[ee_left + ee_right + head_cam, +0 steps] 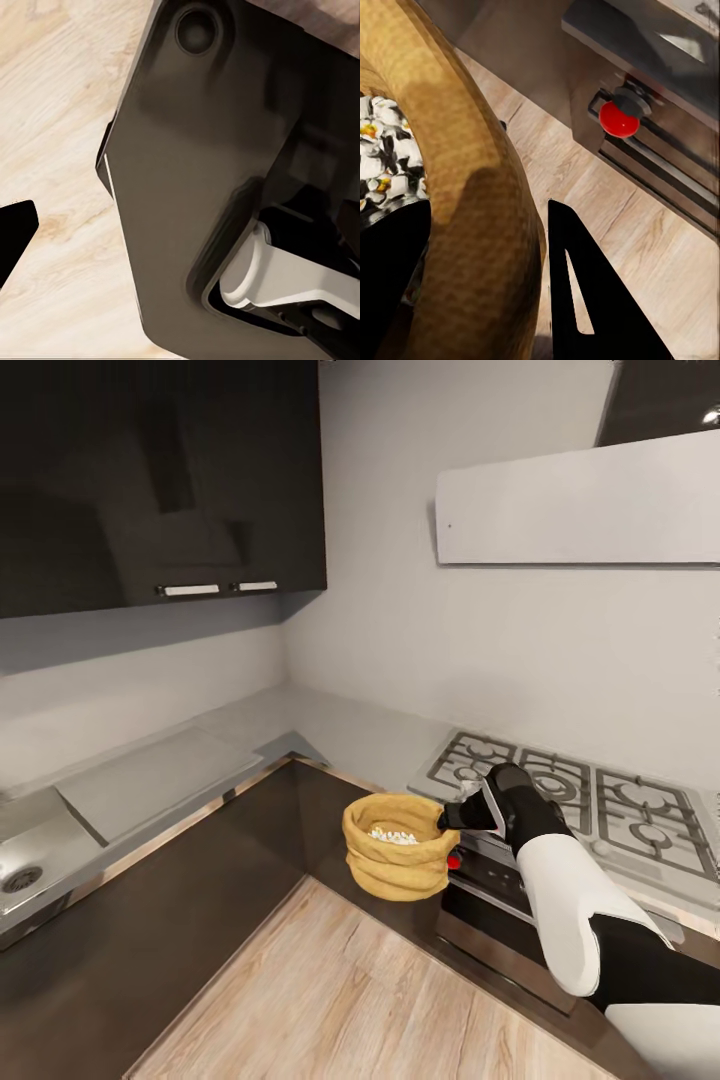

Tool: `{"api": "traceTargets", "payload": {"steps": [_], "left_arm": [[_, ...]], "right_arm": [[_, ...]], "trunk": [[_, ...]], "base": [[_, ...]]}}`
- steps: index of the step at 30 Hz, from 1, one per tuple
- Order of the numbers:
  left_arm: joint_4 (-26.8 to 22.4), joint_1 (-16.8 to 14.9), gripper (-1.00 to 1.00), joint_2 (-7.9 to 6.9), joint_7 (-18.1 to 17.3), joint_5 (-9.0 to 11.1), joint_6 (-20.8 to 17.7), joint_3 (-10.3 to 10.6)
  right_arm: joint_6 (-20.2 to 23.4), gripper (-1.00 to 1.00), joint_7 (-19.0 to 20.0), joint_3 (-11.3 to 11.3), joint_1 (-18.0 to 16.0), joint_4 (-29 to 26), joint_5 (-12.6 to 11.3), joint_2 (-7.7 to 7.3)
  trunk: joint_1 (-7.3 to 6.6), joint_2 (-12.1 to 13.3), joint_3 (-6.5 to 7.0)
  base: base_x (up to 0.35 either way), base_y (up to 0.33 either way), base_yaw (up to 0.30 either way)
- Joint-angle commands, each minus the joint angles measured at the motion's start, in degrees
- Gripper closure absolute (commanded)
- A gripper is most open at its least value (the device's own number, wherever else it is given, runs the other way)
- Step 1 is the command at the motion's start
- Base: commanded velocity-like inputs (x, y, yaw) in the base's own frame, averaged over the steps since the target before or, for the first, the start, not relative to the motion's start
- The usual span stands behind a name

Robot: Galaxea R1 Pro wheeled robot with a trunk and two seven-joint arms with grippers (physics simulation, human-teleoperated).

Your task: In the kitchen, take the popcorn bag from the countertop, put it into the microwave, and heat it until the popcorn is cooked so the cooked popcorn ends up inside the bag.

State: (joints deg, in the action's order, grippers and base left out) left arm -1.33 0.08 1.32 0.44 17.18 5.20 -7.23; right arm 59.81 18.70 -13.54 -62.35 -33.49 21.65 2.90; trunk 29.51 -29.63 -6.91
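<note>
Black, the right tool (452, 818) pinches the rim of the popcorn bag (396, 847), one finger (592, 300) outside the wall and the other inside. The tan sack hangs in the air just off the gas hob (590, 805), over the wood floor (340, 1000), with the popcorn (393, 835) heaped within. Whether the left tool is spread or pressed together I cannot tell. The bag is already off the surface (330, 725); carrying it to a microwave, loading and heating remain. No readable writing shows anywhere.

Soft even light, wide-angle bending, blurry wrist close-ups
</note>
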Motion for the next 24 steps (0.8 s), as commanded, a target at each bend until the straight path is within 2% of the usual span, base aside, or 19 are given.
{"api": "traceTargets", "payload": {"steps": [1, 8, 12, 21, 24], "left_arm": [[-0.08, 0.01, -1.0, 0.05, 0.06, -0.04, 0.07, -0.44], [-0.08, 0.01, -1.0, 0.09, 0.09, -0.2, 0.07, -0.34], [-0.08, 0.01, -1.0, 0.09, 0.09, -0.21, 0.07, -0.41], [-0.08, 0.01, -1.0, 0.09, 0.09, -0.05, 0.07, -0.39], [-0.08, 0.01, -1.0, 0.09, 0.09, -0.04, 0.07, -0.39]], "right_arm": [[0.19, 1.0, 0.48, -0.43, -0.06, -0.06, 0.37, -0.17], [0.19, 1.0, 0.62, -0.43, -0.04, -0.03, 0.34, -0.79], [0.19, 1.0, 0.58, -0.43, 1.49, -0.11, 0.57, -1.51], [0.19, 1.0, 0.48, -0.34, 1.75, -0.52, 1.07, -1.58], [0.19, 1.0, 0.54, -0.27, 1.73, -0.52, 1.11, -2.06]], "trunk": [[0.0, -0.11, -0.1], [0.0, -0.11, -0.1], [0.0, -0.11, -0.1], [0.0, -0.11, -0.1], [0.0, -0.11, -0.1]], "base": [[-0.295, 0.0, 0.0], [-0.339, 0.0, 0.0], [-0.346, 0.0, 0.0], [-0.346, 0.0, 0.0], [-0.346, 0.0, 0.0]]}}
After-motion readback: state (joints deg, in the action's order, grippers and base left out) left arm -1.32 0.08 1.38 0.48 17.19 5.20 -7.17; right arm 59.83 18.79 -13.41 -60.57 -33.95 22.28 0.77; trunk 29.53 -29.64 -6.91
